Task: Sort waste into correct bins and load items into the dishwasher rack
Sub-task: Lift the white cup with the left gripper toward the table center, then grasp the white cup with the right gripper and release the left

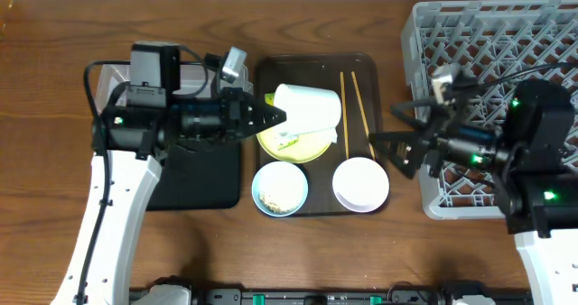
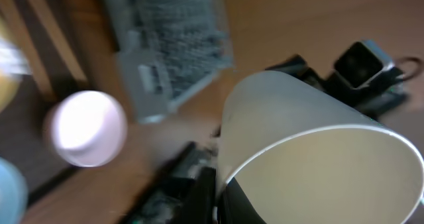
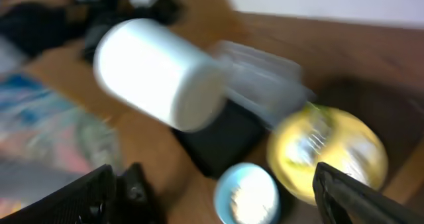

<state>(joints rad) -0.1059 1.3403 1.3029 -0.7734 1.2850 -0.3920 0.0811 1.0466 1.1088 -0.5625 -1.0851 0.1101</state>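
left gripper [image 1: 276, 116]: jaws were clamped on the white cup [image 1: 309, 109], held sideways over the yellow plate [image 1: 312, 148] | right gripper [image 1: 384, 150]: jaws were spread apart, empty, beside the pinkish-white bowl [image 1: 361, 184] | plate was half hidden by cup; wrist views were blurred

No writing can be read in any of the three views. The snack wrapper [image 1: 286, 141] lying on the yellow plate [image 1: 307, 149] carries green and yellow print, but from overhead it is too small to make out, and in the right wrist view it is smeared by blur. In the left wrist view a pale rectangular label [image 2: 151, 79] sits on the side wall of the grey dishwasher rack [image 2: 179, 32]; whatever is on it is blurred past reading. The white cup [image 1: 308, 108] shows only plain white sides in every view.
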